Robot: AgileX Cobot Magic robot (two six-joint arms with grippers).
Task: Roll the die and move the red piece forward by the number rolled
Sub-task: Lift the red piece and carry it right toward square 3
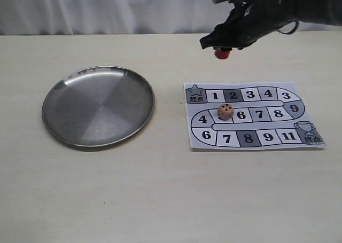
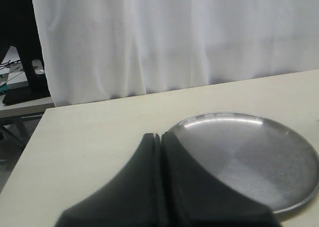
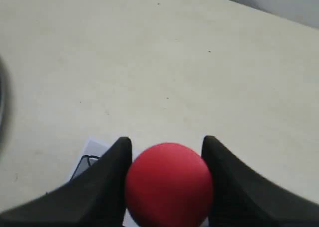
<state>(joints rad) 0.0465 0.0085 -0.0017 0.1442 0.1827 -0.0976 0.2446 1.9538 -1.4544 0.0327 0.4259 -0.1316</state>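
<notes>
Right claw (image 1: 220, 46) clamps tight on the red piece (image 1: 222, 54), aloft over the counter (image 1: 160, 200) past the far edge of the board (image 1: 267, 137). Our left claw (image 2: 161, 142) sits closed and empty by the plate (image 1: 98, 105). On the board, about square five, lies the die (image 1: 225, 111). We judge the roll done; next we must lower the piece onto the rolled square, clear of the die. Its pips we cannot count.

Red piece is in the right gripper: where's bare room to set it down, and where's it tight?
Free: on the board, the top and bottom rows; the table strip between plate and board; all the table in front. Tight: the left of the middle row, where the die sits between squares 4 and 6.
</notes>
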